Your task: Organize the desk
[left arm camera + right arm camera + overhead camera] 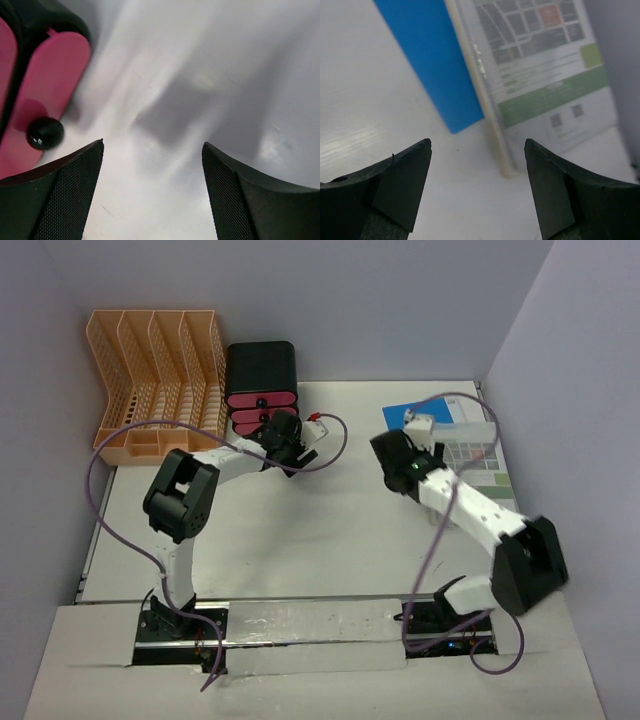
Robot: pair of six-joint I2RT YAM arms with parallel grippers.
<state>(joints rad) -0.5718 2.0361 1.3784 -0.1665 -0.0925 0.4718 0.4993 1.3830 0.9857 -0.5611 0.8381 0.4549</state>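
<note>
The white desk (330,530) holds a blue sheet (400,416) and a printed sheet in a clear sleeve (480,458) at the back right. My right gripper (392,452) hangs open just in front of them. In the right wrist view its open fingers (477,147) frame bare desk (380,100), with the blue sheet's corner (430,60) and the sleeve's cream spine (482,95) just ahead. My left gripper (290,445) is open and empty in front of the black box with pink drawers (261,380). In the left wrist view (152,150), a pink drawer front (50,75) and its black knob (45,133) lie to the left.
A peach file rack (160,380) stands at the back left beside the black box. Grey walls close in the back and both sides. Purple cables loop from both arms over the desk.
</note>
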